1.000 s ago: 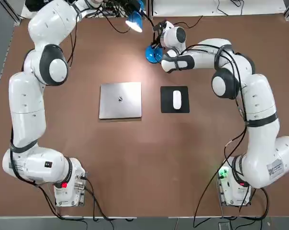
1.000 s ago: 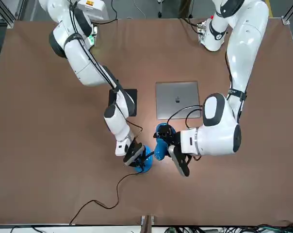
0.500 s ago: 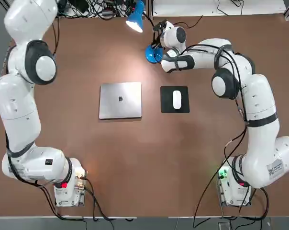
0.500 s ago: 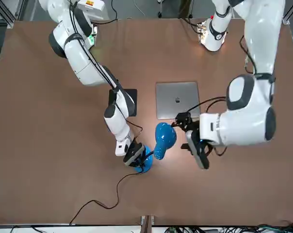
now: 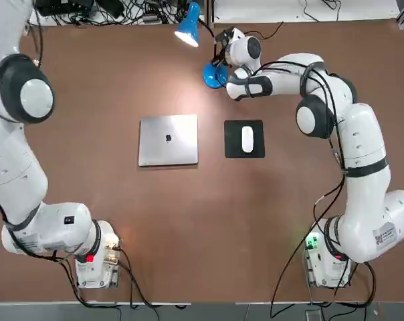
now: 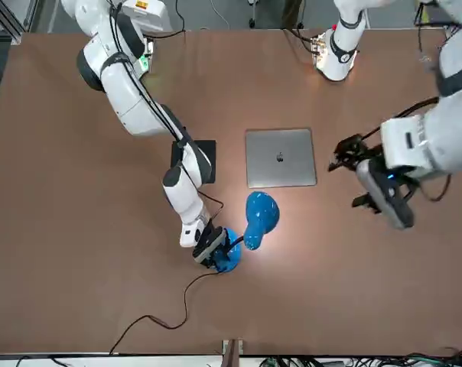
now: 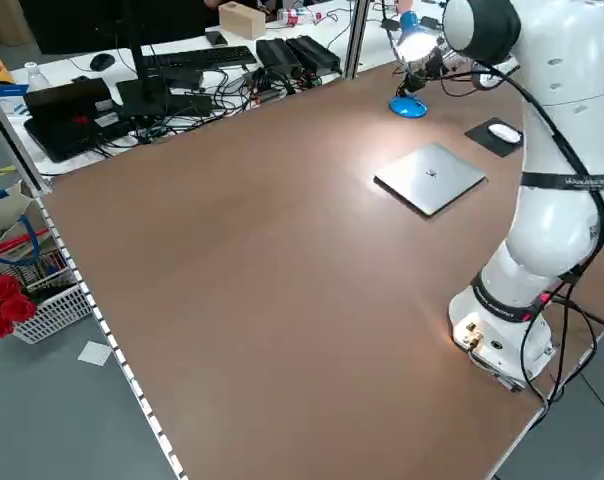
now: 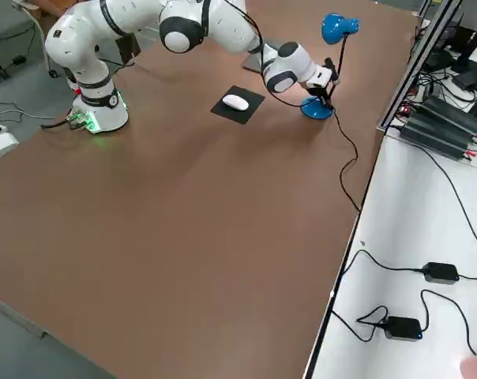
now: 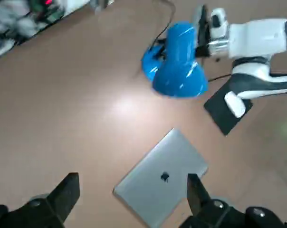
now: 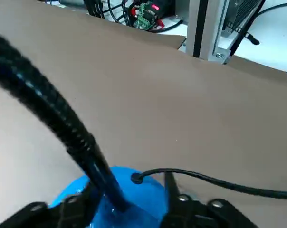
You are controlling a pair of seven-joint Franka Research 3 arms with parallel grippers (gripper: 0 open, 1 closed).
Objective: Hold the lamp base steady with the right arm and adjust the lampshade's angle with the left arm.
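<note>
Left hand [image 9: 135,176]'s wide open and off the lampshade [image 9: 180,64] now, right hand [image 10: 130,184]'s just opened by the lamp base [image 10: 138,192], so I'm probably done.

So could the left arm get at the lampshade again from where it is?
Probably yes: its gripper hangs open over the table, and nothing stands between it and the shade.

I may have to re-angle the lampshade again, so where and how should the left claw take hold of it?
Probably by the narrow neck of the lampshade, coming from the robot's left with the claw open: the neck is slimmer than the flared bell, that side looks unobstructed, and the right arm's claw is down at the base.
</note>
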